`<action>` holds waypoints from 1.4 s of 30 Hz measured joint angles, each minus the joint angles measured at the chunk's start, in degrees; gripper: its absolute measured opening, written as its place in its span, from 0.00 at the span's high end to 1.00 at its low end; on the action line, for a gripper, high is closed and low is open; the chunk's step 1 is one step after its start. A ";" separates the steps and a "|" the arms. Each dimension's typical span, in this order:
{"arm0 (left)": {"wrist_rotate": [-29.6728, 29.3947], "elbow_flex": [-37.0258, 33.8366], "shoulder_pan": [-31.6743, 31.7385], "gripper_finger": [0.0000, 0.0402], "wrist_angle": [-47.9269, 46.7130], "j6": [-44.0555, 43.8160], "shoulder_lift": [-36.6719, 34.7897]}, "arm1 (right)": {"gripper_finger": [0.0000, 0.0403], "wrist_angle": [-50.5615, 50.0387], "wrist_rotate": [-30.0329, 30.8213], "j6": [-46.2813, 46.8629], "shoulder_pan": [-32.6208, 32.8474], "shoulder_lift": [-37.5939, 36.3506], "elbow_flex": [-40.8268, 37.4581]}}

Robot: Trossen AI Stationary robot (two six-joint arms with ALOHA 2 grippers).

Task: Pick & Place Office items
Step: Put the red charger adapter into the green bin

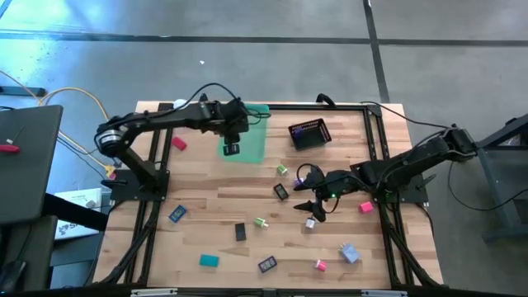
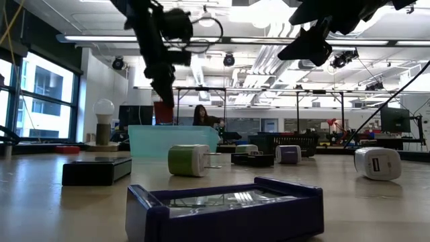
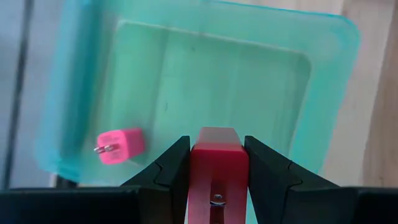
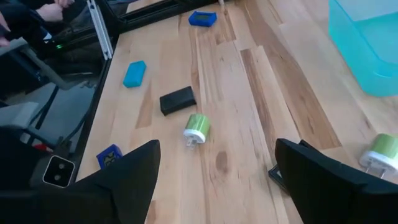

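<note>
The left gripper (image 3: 214, 165) pinches a red piece (image 3: 218, 155) directly above the green tray (image 3: 323, 81), probably clear of the pink piece (image 3: 121, 145) inside; the right gripper (image 1: 312, 203), jaws spread, waits well aside.

From overhead you look straight down on the whole counter (image 1: 330, 231) and both arms. The low camera sits at counter height, facing level across it into the room. The left wrist camera looks closely down into the green tray (image 3: 323, 93), which the overhead (image 1: 256, 144) and low views also show. The right wrist camera faces obliquely across the counter planks, catching the tray's corner.
</note>
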 joint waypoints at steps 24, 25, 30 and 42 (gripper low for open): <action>11.25 -0.02 8.01 0.71 2.35 0.62 8.41 | 0.24 -1.00 -0.65 -0.52 -0.07 0.04 -0.02; 11.89 -0.02 8.34 0.71 2.28 0.63 8.41 | 0.24 -1.00 -0.66 -0.52 -0.05 0.04 -0.02; 12.18 -0.02 9.37 0.71 2.30 -0.44 9.03 | 0.24 -1.00 -0.66 -0.61 -0.07 0.04 -0.02; 11.80 -0.07 9.35 0.66 3.12 -0.95 13.20 | 0.24 -1.03 -0.68 -0.59 -0.07 0.04 -0.02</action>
